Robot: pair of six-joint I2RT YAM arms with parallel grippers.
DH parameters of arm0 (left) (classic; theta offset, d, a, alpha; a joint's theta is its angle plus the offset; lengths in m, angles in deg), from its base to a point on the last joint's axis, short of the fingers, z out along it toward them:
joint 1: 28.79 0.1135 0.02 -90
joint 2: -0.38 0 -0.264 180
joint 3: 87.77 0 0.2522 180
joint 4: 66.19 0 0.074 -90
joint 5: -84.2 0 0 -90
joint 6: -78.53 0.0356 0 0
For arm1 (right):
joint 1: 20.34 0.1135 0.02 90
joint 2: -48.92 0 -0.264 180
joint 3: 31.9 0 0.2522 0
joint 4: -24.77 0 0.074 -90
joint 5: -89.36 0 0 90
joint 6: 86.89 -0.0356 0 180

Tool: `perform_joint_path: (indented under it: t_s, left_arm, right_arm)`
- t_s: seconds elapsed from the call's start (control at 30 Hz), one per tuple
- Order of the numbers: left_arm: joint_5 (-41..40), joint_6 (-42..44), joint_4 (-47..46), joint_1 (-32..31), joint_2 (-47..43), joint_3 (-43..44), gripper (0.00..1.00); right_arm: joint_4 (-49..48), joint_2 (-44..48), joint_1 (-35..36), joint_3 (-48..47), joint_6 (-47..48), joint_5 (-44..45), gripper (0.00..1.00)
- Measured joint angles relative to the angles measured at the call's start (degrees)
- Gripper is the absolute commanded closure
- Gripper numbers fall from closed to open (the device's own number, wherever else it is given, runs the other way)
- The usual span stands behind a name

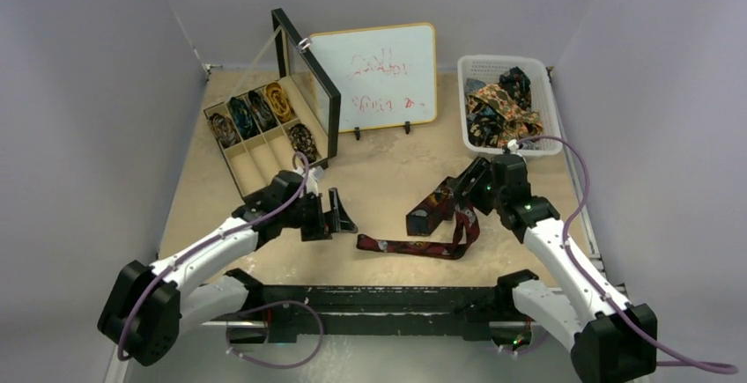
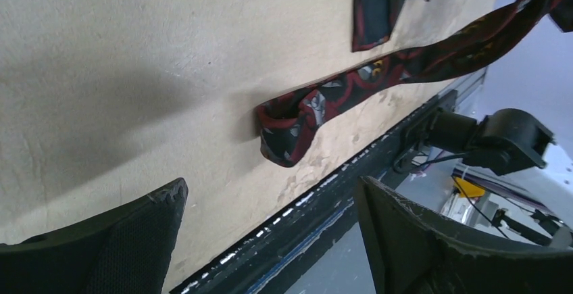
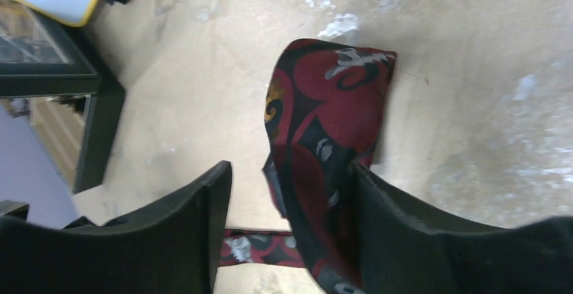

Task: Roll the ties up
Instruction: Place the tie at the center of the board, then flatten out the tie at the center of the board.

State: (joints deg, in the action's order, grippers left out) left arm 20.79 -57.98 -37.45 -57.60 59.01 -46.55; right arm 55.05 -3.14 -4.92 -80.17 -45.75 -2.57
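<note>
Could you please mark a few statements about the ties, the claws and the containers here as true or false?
1. The maroon tie lies as a loose strip on the table between the arms. True.
2. The left claw is clamped on the tie's narrow end. False: it is open, and the end lies apart from it.
3. The white basket is empty. False: it holds loose ties.
4. The organiser box has its lid up and rolled ties inside. True.
5. The right claw is open, with the tie passing between its fingers. True.
</note>
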Motion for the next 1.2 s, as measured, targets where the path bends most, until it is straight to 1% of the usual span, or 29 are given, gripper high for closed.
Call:
perform_joint_path:
  t_s: [0.03, 0.07, 0.1, 0.17, 0.27, 0.4, 0.53, 0.57, 0.6, 0.67, 0.83, 0.87, 0.93, 1.03, 1.1, 1.2]
  left_arm:
    - [-0.7, -0.5, -0.8, -1.0, 1.2, -0.2, 0.12]
    - [-1.4, -1.0, -1.4, -2.1, 2.3, -0.3, 0.13]
    - [-2.0, -1.4, -2.3, -3.1, 3.7, -0.3, 0.13]
    - [-3.1, -2.3, -4.0, -5.1, 6.0, -0.3, 0.16]
    - [-3.9, -3.1, -6.5, -8.1, 9.0, -0.3, 0.18]
    - [-4.5, -4.0, -9.1, -9.2, 12.1, -0.3, 0.24]
    - [-4.4, -4.3, -12.9, -9.6, 15.4, -0.3, 0.37]
    - [-4.4, -4.5, -13.9, -9.7, 16.5, -0.3, 0.42]
    - [-4.3, -4.5, -14.3, -9.9, 17.0, -0.3, 0.47]
    - [-4.2, -5.1, -15.1, -10.0, 18.2, -0.3, 0.55]
    - [-4.2, -5.3, -16.0, -10.3, 18.9, -0.3, 0.76]
    - [-4.1, -5.4, -16.3, -10.3, 18.9, -0.4, 0.82]
    - [-4.1, -5.7, -17.2, -10.3, 18.7, -0.9, 1.00]
    - [-4.1, -6.0, -17.4, -10.3, 18.3, -1.8, 1.00]
    - [-4.5, -6.1, -16.9, -10.3, 17.3, -2.5, 1.00]
    - [-5.2, -6.4, -16.0, -10.3, 14.4, -3.8, 1.00]
  right_arm:
    - [1.0, 0.0, 0.0, -0.3, -0.3, 1.2, 0.18]
    - [1.9, 0.1, 0.0, -0.7, -0.5, 2.5, 0.14]
    - [3.0, 0.2, 0.0, -1.4, -0.6, 3.8, 0.12]
    - [5.3, 0.8, 0.0, -4.5, -0.2, 7.1, 0.10]
    - [7.0, 1.0, 0.0, -8.7, 0.6, 9.2, 0.09]
    - [7.1, -0.2, 0.0, -13.3, 3.2, 9.9, 0.10]
    - [6.8, -4.4, 0.0, -15.6, 6.3, 8.2, 0.10]
    - [6.6, -5.9, 0.0, -15.6, 7.5, 7.0, 0.10]
    - [6.5, -6.8, 0.0, -15.6, 8.2, 6.3, 0.13]
    - [5.9, -9.6, 0.0, -15.6, 10.4, 3.0, 0.17]
    - [5.0, -16.4, 0.0, -15.5, 13.7, -3.0, 0.17]
    - [4.7, -17.5, 0.0, -15.3, 14.2, -3.9, 0.17]
    - [4.4, -18.9, 0.0, -15.0, 15.0, -5.2, 0.18]
    - [4.0, -20.5, 0.0, -14.9, 15.5, -5.6, 0.18]
    - [3.2, -20.8, 0.0, -14.3, 15.1, -5.4, 0.13]
    - [0.1, -20.1, 0.0, -11.2, 13.0, -5.0, 0.12]
